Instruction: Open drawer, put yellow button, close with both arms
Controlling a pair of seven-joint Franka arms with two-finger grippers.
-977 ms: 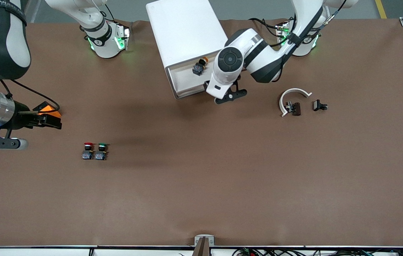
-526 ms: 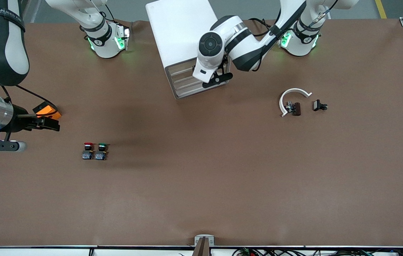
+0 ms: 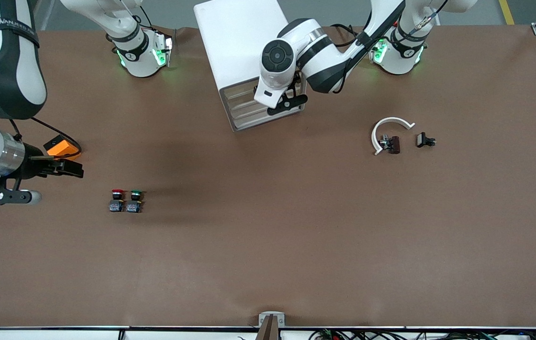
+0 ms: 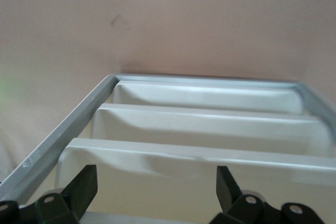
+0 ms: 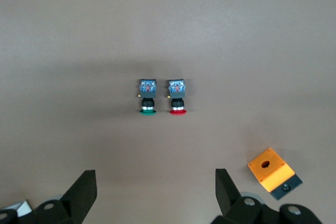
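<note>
Front view: drawer (image 3: pixel 245 93) seen shut, cream slat flush in cabinet (image 3: pixel 244 42); left gripper (image 3: pixel 287 101) spread, pressed against it; right gripper (image 3: pixel 67 166) spread, parked near right arm's table edge.

Front view: high camera across table, facing robots, looking steeply down; whole brown table (image 3: pixel 268 245) in frame, arm bases along top edge.

Left wrist view: camera on left arm's wrist, very near cabinet (image 4: pixel 210 129) front, looking along stacked drawer slats; same cabinet (image 3: pixel 244 52) shows in front view between arm bases.

Right wrist view: camera on right arm's wrist, looking down at table from farther off; shares with front view red-capped switch (image 5: pixel 177 98) (image 3: pixel 117 200), green-capped switch (image 5: pixel 148 98) (image 3: pixel 135 200), orange box (image 5: pixel 274 173) (image 3: pixel 61 146).
</note>
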